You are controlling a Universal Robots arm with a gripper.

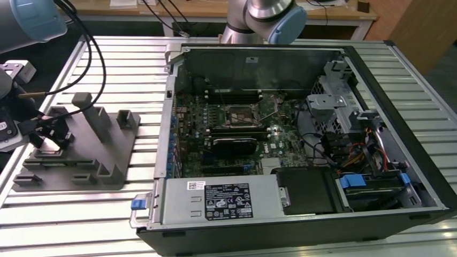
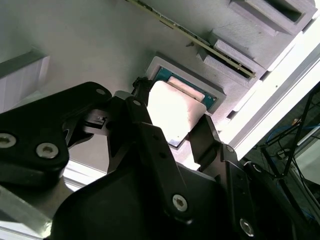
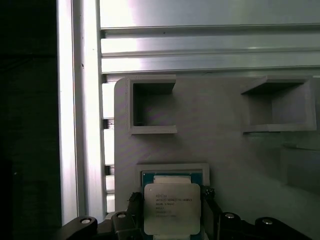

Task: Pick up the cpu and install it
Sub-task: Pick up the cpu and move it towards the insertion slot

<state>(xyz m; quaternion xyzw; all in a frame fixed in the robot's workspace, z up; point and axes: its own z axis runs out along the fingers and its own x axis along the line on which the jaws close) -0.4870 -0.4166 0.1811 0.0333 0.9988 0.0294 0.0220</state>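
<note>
Right now the gripper (image 1: pixel 44 136) (image 2: pixel 172 112) (image 3: pixel 172 200) is down at the grey holder (image 1: pixel 107 155) (image 3: pixel 220 145), which lies on the metal slat table (image 1: pixel 128 64) at the exterior view's left. The cpu (image 3: pixel 172 207) (image 2: pixel 175 107) sits in a shallow square pocket (image 3: pixel 172 168) of that holder. It is a flat square chip with a shiny silver top and a thin green edge.

In both wrist views the two black jaws stand one on each side of the cpu. They touch its two opposite edges, and no gap shows between them and the chip, so they are pinching the cpu. The chip looks flat and low in its pocket, with the pocket's pale rim right around it.

In the first wrist view, two square cups (image 3: pixel 152 107) stick up from the holder past the cpu. In the exterior view, tall grey posts (image 1: pixel 93 115) stand on the holder near the gripper.

Beside the holder, toward the exterior view's right, an open computer case (image 1: pixel 400 69) lies on its side on the same table. Its green motherboard (image 1: pixel 286 142) faces up. The square socket (image 1: pixel 239 113) with the black frame is near the middle of the board, well apart from the gripper and the cpu. A silver power supply box (image 1: pixel 221 201) fills the near corner of the case. Part of the robot arm (image 1: pixel 268 16) shows behind the case.
</note>
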